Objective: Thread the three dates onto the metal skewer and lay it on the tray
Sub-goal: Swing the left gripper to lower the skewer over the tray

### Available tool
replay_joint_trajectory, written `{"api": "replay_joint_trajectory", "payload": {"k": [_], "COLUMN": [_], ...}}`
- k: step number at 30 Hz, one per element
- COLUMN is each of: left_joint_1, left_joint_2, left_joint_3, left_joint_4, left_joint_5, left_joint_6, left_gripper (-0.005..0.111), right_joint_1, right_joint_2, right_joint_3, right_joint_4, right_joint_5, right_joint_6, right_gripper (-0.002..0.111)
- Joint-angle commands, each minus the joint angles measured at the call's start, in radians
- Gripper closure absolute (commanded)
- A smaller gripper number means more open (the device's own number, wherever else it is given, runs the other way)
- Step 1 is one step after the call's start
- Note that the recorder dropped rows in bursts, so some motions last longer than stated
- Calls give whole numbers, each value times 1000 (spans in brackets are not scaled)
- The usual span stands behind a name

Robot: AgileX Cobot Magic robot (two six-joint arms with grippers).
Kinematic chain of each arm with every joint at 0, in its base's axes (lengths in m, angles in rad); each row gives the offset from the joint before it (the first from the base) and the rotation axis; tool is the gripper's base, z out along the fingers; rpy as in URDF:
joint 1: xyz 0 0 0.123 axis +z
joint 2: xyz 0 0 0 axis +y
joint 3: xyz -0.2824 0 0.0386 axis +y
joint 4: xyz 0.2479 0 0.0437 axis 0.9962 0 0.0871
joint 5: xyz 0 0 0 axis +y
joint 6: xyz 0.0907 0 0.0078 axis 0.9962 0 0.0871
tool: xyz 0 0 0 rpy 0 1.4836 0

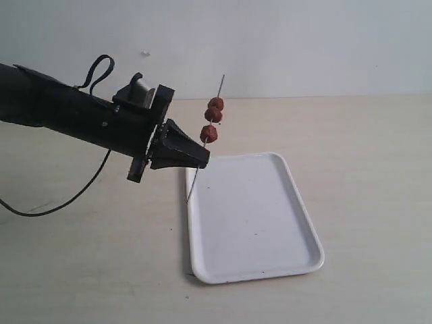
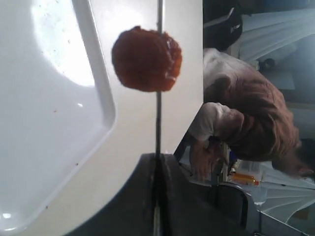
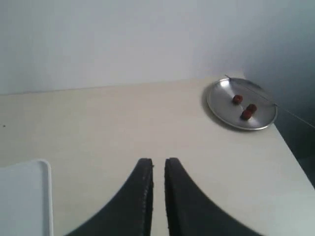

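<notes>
Left pincer (image 2: 157, 156) is pressed together on the metal skewer (image 1: 192, 186), which is held steeply tilted, the three dates (image 1: 214, 116) threaded above the grip, its lower tip by the left rim of the tray (image 1: 256, 223). Laying it down calls for it to be tipped rightward, flat along the tray. Right pincer (image 3: 158, 164) is nearly closed, empty

No text, label, brand, number or sign could be read on anything in view (the orange-and-white packet (image 2: 244, 178) in the background of the left wrist view was too blurred to show any lettering).
</notes>
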Motion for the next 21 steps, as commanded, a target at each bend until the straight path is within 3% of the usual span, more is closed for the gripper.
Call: {"api": "replay_joint_trajectory", "payload": {"k": [1, 4, 8, 10, 16, 21], "left_joint_1": [-97, -196, -266, -306, -406, -443], "left_joint_2": [-33, -65, -115, -115, -95, -60], "left_joint_3": [-3, -3, -3, -3, -3, -3], "left_joint_4": [71, 193, 327, 375, 552, 647], "left_joint_5": [-44, -183, -460, -533, -655, -631], "left_joint_6": [-52, -214, -461, -572, -800, -915], "left_gripper": [107, 107, 107, 107, 107, 107], "right_joint_1": [-6, -6, -6, -6, -6, -4], "right_joint_2": [-80, -86, -86, -86, -86, -86], "right_joint_3": [5, 5, 5, 5, 5, 5], "right_joint_4": [68, 81, 77, 77, 77, 77], "right_joint_5": [-5, -5, -5, -5, -5, -5], "right_joint_6": [-87, -108, -155, -166, -165, -165], "right_gripper": [97, 97, 97, 97, 97, 97]}}
